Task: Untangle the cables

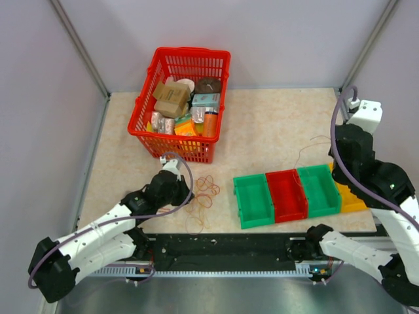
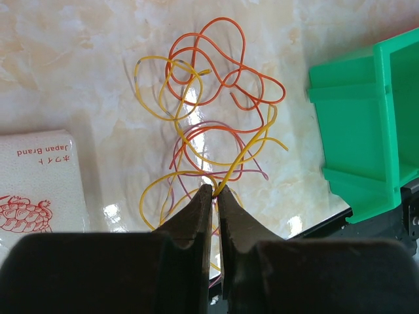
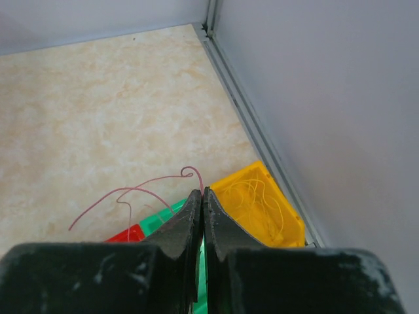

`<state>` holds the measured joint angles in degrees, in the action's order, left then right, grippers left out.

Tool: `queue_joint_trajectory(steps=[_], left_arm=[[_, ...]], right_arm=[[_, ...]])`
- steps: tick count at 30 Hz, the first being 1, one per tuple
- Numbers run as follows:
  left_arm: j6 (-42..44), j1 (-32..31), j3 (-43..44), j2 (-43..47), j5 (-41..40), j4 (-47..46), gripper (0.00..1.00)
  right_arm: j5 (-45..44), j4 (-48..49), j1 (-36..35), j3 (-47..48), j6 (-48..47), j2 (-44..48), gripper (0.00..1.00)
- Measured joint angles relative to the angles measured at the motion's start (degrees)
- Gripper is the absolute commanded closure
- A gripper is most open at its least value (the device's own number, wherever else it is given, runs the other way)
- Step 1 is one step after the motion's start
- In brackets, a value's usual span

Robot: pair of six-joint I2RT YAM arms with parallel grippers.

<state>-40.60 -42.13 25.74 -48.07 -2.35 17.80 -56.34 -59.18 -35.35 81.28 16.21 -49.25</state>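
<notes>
Your left pincer (image 2: 215, 191) closed on a yellow strand (image 2: 243, 156) of the cables (image 2: 216, 98) sprawled just ahead on the worktop (image 2: 65, 65), your right pincer (image 3: 201, 193) clamped on a lone red strand (image 3: 118, 190) trailing left

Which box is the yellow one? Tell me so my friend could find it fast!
Find the row of small boxes near the front edge of the table, on the right. Go past the green, red and green ones to the right end, beside the right arm. The yellow box is the only yellow one, with thin yellow wires lying inside.
</notes>
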Motion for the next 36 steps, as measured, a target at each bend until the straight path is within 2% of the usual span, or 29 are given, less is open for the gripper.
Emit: queue_joint_trajectory(steps=[7, 10, 17, 22, 32, 36], left_arm=[[0.0, 0.0, 0.6, 1.3, 0.0, 0.7, 0.88], [0.0, 0.0, 0.6, 1.5, 0.0, 0.7, 0.88], [0.0, 0.0, 0.6, 1.4, 0.0, 0.7, 0.88], [0.0, 0.0, 0.6, 1.5, 0.0, 0.8, 0.88], [0.0, 0.0, 1.3, 1.8, 0.0, 2.2, 0.88], [0.0, 0.0, 1.9, 1.6, 0.0, 2.3, 0.88]], right_arm=[[-2.1, -5.9, 3.1, 0.7, 3.6, -0.7, 1.0], [-0.3, -8.2, 3.4, 3.0, 4.5, -0.3, 1.0], [9.8, -6.6, 3.5, 10.3, 2.8, 4.5, 1.0], [10.8, -5.1, 3.5, 15.6, 0.8, 5.4, 1.0], [10.3, -5.5, 3.5, 15.4, -1.1, 5.6, 1.0], [11.5, -6.0, 3.5, 22.6, -2.4, 4.5, 1.0]])
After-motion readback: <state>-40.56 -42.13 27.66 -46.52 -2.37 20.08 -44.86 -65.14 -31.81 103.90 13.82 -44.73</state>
